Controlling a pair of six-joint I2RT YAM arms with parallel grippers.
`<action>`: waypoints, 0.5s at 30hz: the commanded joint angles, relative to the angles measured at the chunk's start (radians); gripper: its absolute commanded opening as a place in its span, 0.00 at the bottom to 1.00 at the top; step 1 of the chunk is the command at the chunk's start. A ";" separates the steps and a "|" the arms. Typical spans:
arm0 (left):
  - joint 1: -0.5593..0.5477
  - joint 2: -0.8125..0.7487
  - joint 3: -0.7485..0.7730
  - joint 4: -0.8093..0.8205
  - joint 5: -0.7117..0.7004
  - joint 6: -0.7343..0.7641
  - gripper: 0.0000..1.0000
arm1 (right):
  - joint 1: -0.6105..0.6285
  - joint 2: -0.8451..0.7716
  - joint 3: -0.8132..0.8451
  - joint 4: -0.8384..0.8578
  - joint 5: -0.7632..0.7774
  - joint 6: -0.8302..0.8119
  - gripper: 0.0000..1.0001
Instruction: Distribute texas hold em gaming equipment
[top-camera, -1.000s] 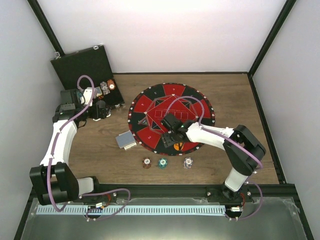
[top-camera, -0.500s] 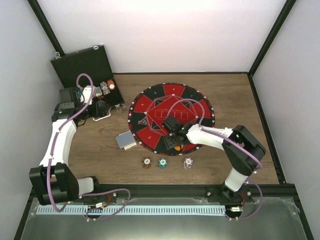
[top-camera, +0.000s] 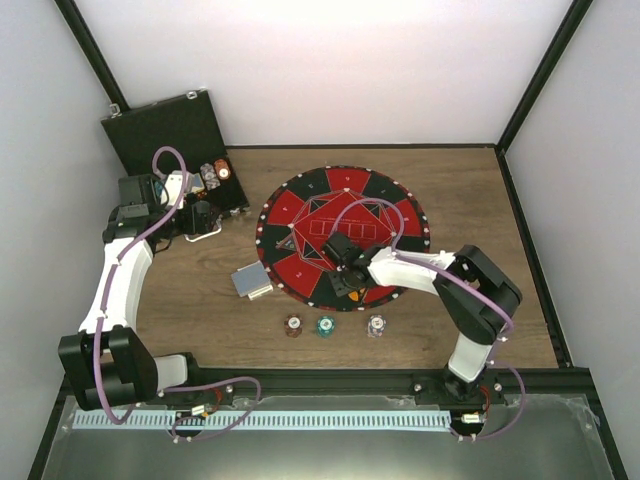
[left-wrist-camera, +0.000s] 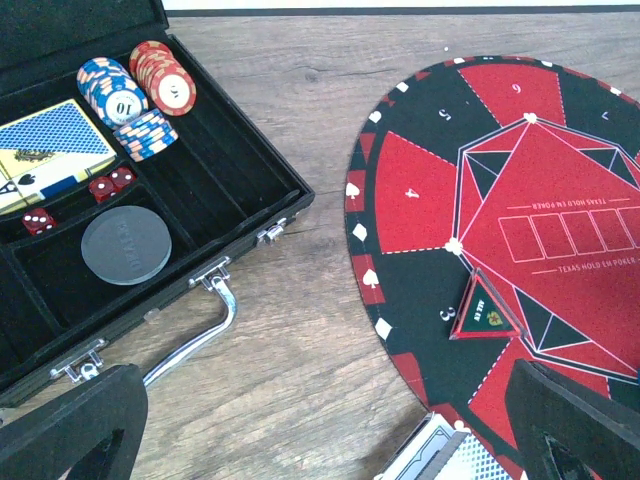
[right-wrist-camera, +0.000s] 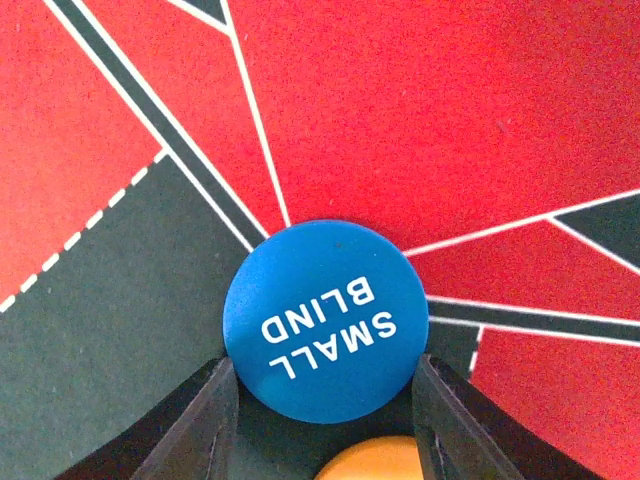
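A blue marker disc (right-wrist-camera: 325, 320) reading SMALL BLIND lies on the round red-and-black mat (top-camera: 300, 205). My right gripper (right-wrist-camera: 325, 368) is low over it, with a finger against each side of the disc. An orange disc (right-wrist-camera: 375, 462) peeks out just in front. Brown (top-camera: 293, 325), teal (top-camera: 325, 325) and white (top-camera: 376, 325) chips sit in a row on the wood in front of the mat. A deck of cards (top-camera: 252, 281) lies at the mat's left edge. My left gripper (left-wrist-camera: 325, 440) hangs open over bare wood between the case and the mat.
The black hinged case (left-wrist-camera: 250, 190) stands open at the back left. It holds blue and red chip stacks (left-wrist-camera: 135, 90), a card deck (left-wrist-camera: 55, 135), red dice (left-wrist-camera: 110, 183) and a grey disc (left-wrist-camera: 126, 244). A triangular ALL IN marker (left-wrist-camera: 485, 312) lies on the mat.
The right gripper's fingers have drawn in against the blue disc, and its arm shifted slightly left. The left gripper edged up early on, then held still.
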 joint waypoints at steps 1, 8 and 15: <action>0.004 -0.001 0.021 -0.003 0.005 -0.007 1.00 | -0.033 0.047 0.043 0.015 0.018 -0.023 0.46; 0.004 -0.001 0.019 -0.002 -0.004 -0.006 1.00 | -0.102 0.120 0.128 0.041 0.018 -0.077 0.39; 0.004 0.006 0.021 -0.012 0.004 -0.002 1.00 | -0.201 0.273 0.327 0.068 0.029 -0.137 0.35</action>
